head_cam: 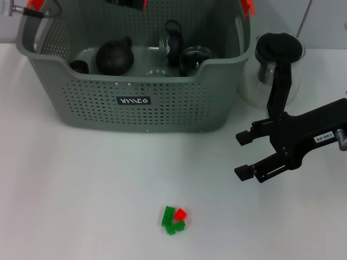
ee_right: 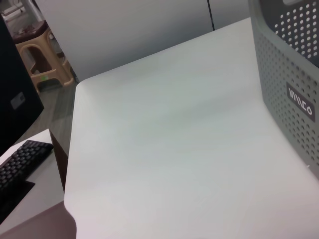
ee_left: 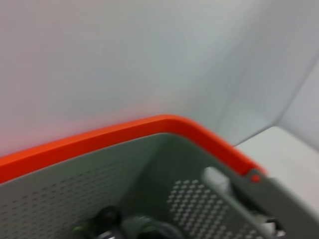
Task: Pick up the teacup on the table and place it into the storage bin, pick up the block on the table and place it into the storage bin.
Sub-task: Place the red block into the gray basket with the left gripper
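The grey perforated storage bin [head_cam: 135, 108] stands at the back of the white table, and its orange rim [ee_left: 124, 132] fills the left wrist view. No teacup shows on the table. Inside the bin a small dark cup [head_cam: 79, 66] sits beside a dark teapot [head_cam: 115, 56] and glassware [head_cam: 192, 57]. The block [head_cam: 174, 219], green pieces with a red one, lies on the table near the front, left of and nearer than my right gripper [head_cam: 244, 155]. That gripper hovers open and empty. Only a dark part of my left gripper [head_cam: 127, 2] shows, above the bin's far side.
A glass jug [head_cam: 274, 67] with a black lid stands right of the bin, just behind my right arm. The right wrist view shows the bin's labelled wall [ee_right: 294, 94], bare tabletop, the table's edge, and a stool [ee_right: 42, 55] and keyboard [ee_right: 20, 162] beyond.
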`<action>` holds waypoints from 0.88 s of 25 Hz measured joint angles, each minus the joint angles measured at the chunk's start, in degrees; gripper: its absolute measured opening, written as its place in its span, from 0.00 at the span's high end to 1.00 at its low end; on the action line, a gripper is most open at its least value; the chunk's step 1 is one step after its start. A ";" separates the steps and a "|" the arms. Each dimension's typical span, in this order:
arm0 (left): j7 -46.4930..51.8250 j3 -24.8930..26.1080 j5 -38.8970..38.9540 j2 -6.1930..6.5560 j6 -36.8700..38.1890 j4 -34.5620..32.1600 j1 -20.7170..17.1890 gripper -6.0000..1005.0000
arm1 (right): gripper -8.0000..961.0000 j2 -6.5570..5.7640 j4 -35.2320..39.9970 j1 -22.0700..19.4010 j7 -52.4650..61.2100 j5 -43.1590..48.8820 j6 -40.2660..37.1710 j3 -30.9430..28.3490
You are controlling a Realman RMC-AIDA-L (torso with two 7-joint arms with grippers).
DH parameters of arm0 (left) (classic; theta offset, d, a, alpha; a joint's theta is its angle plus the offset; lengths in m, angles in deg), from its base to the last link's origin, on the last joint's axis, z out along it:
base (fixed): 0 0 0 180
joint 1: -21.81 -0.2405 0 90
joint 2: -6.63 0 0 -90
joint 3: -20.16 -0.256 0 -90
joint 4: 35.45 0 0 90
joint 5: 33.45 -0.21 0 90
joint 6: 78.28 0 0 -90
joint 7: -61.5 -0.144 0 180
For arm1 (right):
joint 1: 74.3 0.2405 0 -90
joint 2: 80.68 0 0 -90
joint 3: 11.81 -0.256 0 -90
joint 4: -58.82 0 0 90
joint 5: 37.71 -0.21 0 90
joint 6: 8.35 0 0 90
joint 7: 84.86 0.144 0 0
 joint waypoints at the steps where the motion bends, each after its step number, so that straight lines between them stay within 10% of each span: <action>1: 0.31 -0.89 -0.78 -0.12 -1.12 -0.16 0.13 0.82 | 0.01 0.00 0.00 -0.07 0.02 0.00 -0.03 0.00; 14: 2.89 -4.17 -5.04 -1.45 -6.71 2.11 -0.13 0.76 | 0.01 -0.15 0.00 -0.21 -0.07 0.01 -0.04 -0.05; 16: 2.90 -4.13 -5.00 -1.57 -5.94 3.38 -0.60 0.53 | 0.02 -0.16 0.00 -0.21 -0.17 0.01 0.02 -0.05; 22: 1.42 -3.69 -0.45 -3.87 3.78 14.25 -4.38 0.30 | 0.02 -0.31 0.15 0.10 -0.24 0.02 -0.23 -0.06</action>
